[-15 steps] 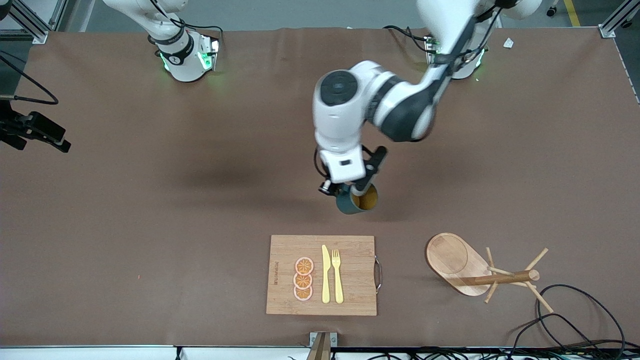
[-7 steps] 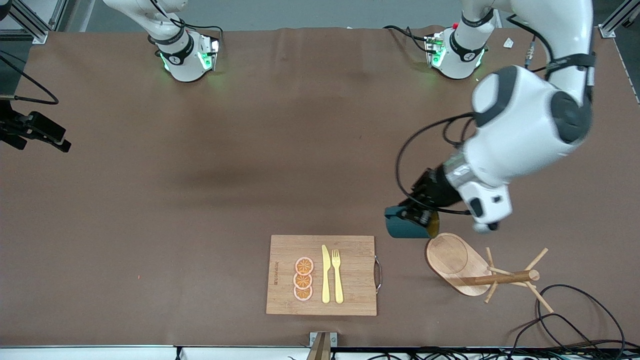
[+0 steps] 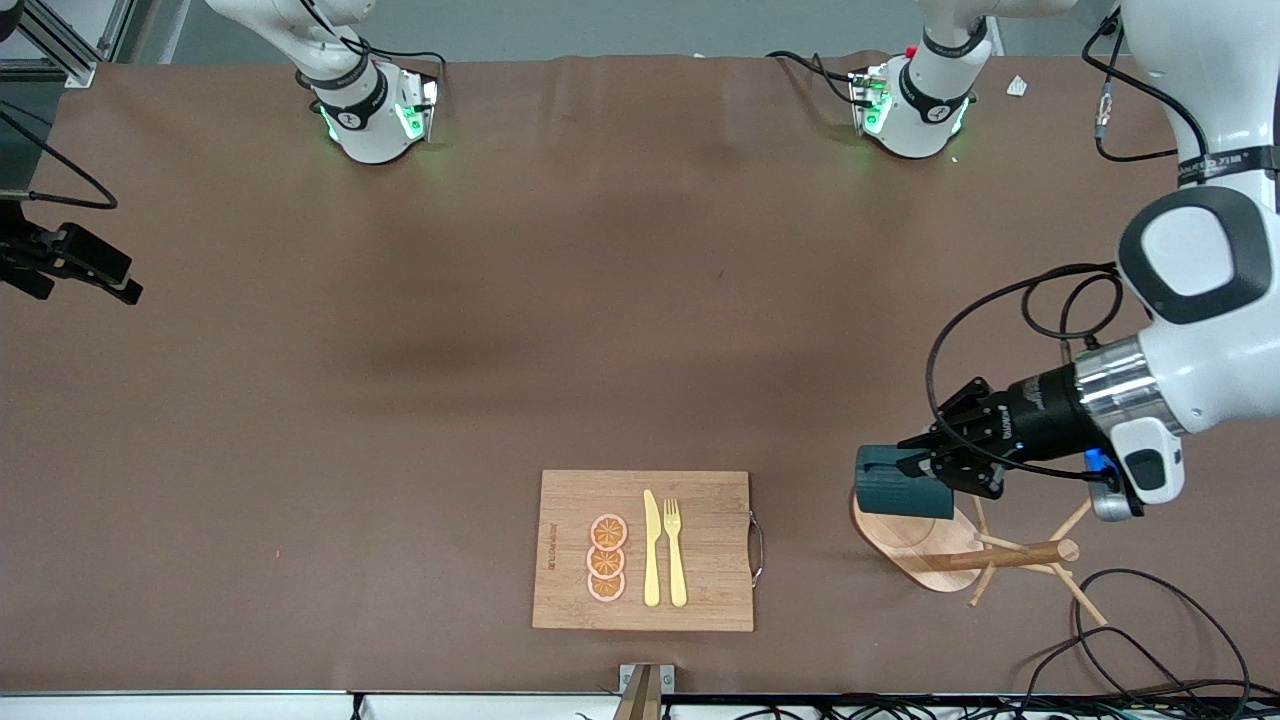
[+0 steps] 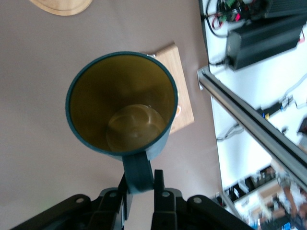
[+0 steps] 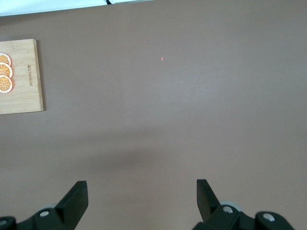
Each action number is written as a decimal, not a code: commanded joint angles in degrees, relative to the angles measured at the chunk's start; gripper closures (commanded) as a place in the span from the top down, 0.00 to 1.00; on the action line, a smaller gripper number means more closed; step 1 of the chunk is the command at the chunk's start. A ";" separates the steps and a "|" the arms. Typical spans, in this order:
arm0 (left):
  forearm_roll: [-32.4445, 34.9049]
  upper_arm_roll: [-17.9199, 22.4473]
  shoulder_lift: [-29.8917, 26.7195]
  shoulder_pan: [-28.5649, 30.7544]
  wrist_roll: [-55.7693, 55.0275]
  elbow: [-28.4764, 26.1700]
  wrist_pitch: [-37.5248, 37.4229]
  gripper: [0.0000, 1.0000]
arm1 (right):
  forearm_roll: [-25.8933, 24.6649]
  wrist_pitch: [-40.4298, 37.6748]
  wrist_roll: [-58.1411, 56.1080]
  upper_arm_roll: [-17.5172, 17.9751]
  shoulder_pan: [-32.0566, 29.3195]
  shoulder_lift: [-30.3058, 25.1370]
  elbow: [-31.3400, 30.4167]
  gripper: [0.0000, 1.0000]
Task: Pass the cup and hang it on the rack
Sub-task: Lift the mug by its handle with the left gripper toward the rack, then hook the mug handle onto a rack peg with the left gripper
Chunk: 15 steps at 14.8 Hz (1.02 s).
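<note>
Hanging step in hand. Left gripper (image 3: 925, 468) pinches the cup (image 3: 898, 483) by its handle (image 4: 138, 171), jaws narrow on it, cup lying sideways in the air over the rack (image 3: 905, 548) base. The rack's post points toward 3 o'clock in the front view, pegs fanned round its tip. Right gripper (image 5: 141, 195) waits with jaws wide over bare table, holding nothing. Next move, by my reading: carry the handle loop to a peg, thread it on, then release. Cutting board (image 3: 700, 498) sits at the rack's 9 o'clock.
</note>
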 commanded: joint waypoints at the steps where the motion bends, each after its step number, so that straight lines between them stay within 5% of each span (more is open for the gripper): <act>1: -5.64 -0.55 0.79 3.25 10.63 -0.04 -3.81 0.02 | -0.66 -0.08 0.68 0.89 -1.04 -0.42 -0.53 1.00; 6: -14.77 -0.46 3.51 6.95 20.68 -0.04 -6.72 0.02 | -0.66 0.01 0.68 0.89 -1.21 -0.33 -0.45 1.00; 15: -24.18 -0.29 6.68 9.67 22.97 0.05 -6.46 0.01 | -0.66 -0.08 0.68 0.89 -1.21 -0.33 -0.53 1.00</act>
